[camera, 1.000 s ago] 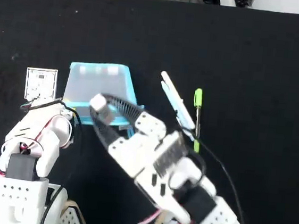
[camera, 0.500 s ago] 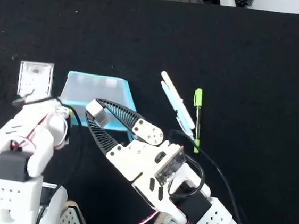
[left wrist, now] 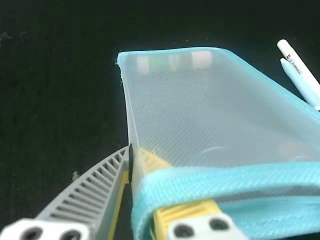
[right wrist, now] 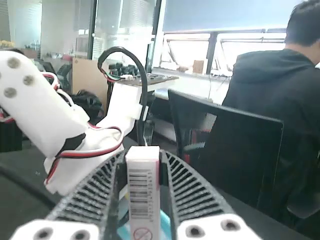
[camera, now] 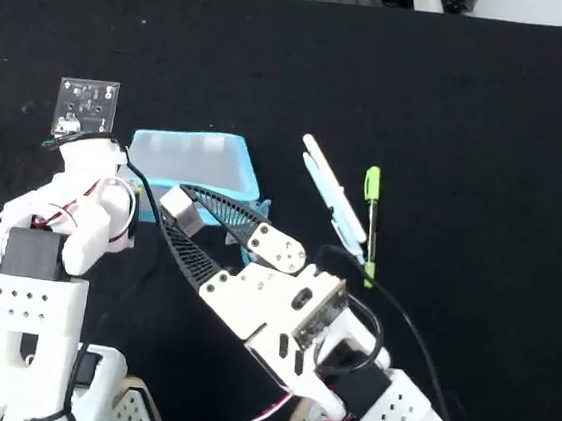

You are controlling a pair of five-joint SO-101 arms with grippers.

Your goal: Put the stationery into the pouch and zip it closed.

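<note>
From my station I see the pouch (camera: 191,159), pale blue mesh with a teal border, lying left of the middle of the black table (camera: 473,110), its long axis running from the near edge toward the far one. The left gripper (camera: 133,207) is at the pouch's near left corner. Its wrist view shows the left gripper (left wrist: 135,160) pinched on the pouch (left wrist: 210,115) right at the teal zipper band, with the grey finger on one face of the mesh and the yellow one showing through the other. A few pale shapes show through the mesh at the far end, and I can't tell what they are. I also can't tell whether the zipper is drawn or not.

The right gripper (camera: 179,208) sits over the near end of the pouch, just beside the left arm's wrist. Its fingers are squeezed against a white eraser (camera: 183,206). In the right wrist view the eraser (right wrist: 143,195) stands upright between the two ribbed fingers, barcode side facing the camera, and the right gripper (right wrist: 143,159) grips it on both flanks.

Right of the pouch, around the table's middle, a white pen and a light-blue one (camera: 328,190) lie together at a slant. A green pen (camera: 369,215) lies just beside them, touching or nearly touching at their near ends
</note>
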